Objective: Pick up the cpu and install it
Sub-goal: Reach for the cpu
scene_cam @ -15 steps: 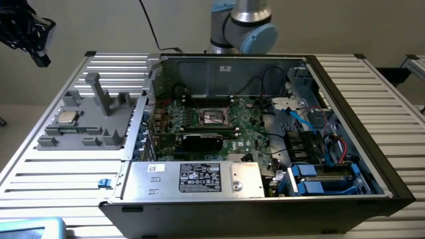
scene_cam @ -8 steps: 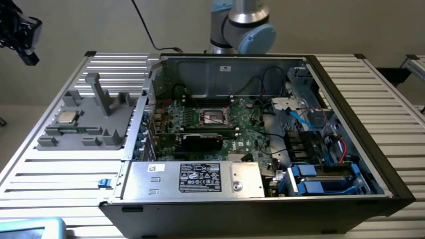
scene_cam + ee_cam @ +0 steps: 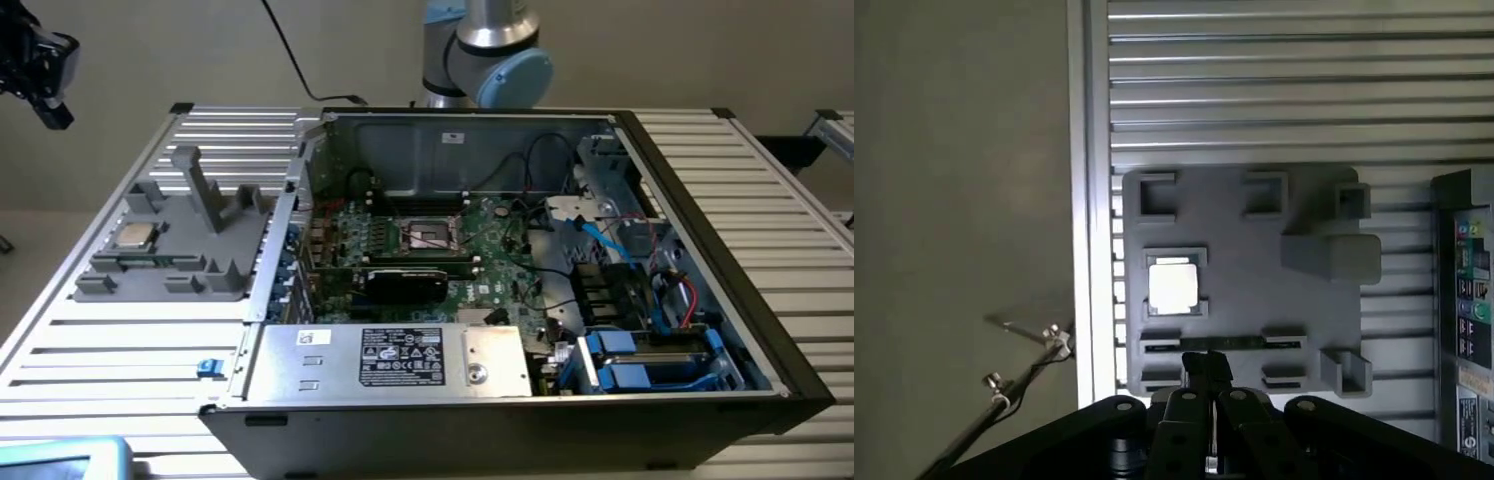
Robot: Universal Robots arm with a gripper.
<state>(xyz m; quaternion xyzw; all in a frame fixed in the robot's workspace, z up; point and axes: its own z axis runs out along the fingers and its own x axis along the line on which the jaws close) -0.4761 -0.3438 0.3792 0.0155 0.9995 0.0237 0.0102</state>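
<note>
On the ribbed aluminium tabletop [image 3: 134,345], at the exterior view's left, a matte grey moulded holder [image 3: 200,240] cradles the cpu [image 3: 135,236], a flat square chip with a silvery metal lid, in a square pocket. The black jaws are closed on nothing, above the holder and apart from the chip. Rightward stands the open steel computer case [image 3: 441,150], with a silvery square socket frame [image 3: 430,236] on its green motherboard [image 3: 501,255].

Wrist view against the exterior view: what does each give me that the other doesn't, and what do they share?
Wrist view's extra: the hand, shut and empty, clear of the cpu, plus a thin wire off the table edge. Exterior view's extra: the inside of the computer case, its silvery socket and the silver box. Shared: the cpu seated in the grey holder on the slatted table.
</note>
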